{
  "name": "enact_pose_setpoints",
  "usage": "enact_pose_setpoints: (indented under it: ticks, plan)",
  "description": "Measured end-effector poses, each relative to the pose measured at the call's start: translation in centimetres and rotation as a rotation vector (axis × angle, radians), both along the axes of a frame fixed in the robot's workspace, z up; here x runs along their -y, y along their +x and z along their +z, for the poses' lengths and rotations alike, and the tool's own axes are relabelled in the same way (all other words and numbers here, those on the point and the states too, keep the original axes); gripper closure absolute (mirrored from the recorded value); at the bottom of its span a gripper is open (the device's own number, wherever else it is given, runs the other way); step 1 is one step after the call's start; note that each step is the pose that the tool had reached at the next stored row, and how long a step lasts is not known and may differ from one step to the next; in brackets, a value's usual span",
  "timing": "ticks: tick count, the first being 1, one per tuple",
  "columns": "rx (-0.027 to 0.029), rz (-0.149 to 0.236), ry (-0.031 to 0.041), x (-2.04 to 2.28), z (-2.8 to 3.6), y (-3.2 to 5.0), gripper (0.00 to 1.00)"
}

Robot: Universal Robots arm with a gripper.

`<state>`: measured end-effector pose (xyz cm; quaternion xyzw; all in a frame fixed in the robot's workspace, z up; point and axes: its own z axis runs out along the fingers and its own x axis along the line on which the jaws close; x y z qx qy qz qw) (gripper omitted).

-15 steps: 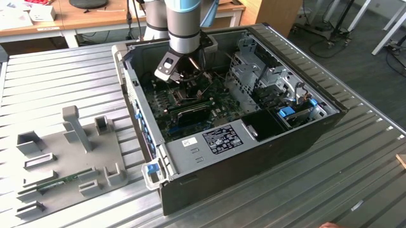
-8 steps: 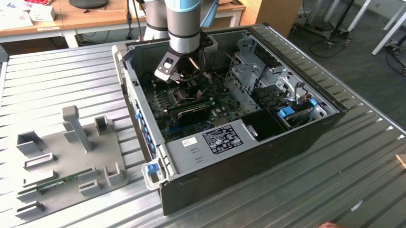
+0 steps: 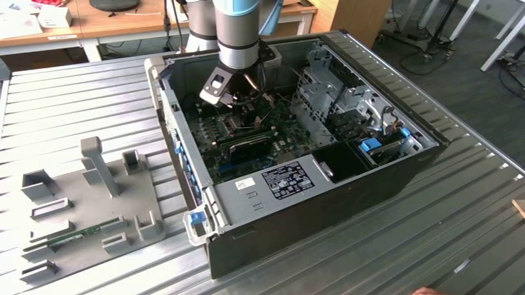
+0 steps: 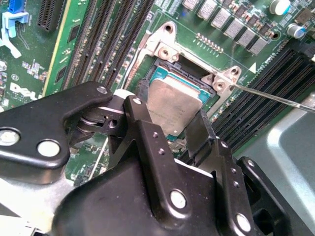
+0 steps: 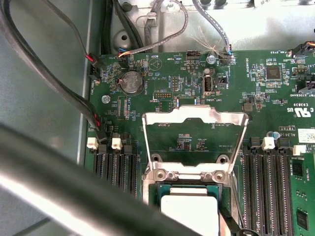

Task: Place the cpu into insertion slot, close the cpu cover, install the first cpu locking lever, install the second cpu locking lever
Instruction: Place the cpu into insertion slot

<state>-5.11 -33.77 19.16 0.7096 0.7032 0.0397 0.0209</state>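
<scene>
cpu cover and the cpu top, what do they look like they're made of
The cpu cover looks like thin bare sheet metal, possibly stamped steel: it is silvery and glossy, with bright glare on its bent edges. The cpu top looks like a smooth metal plate with a duller, evenly pale grey finish. The exact alloy can't be told.

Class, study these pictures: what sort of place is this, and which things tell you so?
Probably a robotics lab or workshop. A robot arm reaches into an open computer case lying on a ribbed metal table, a grey tray of part holders sits beside it, and wooden desks stand behind.
</scene>
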Motion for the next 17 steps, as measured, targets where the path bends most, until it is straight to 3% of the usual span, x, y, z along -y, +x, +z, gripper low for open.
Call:
enact_pose_setpoints:
  ticks: [5,17]
  plan:
    - [0.0003,0.000,0.0023,-0.03,0.15,0.01,0.46]
    - [0.0000,0.000,0.0001,0.16,0.29,0.00,0.46]
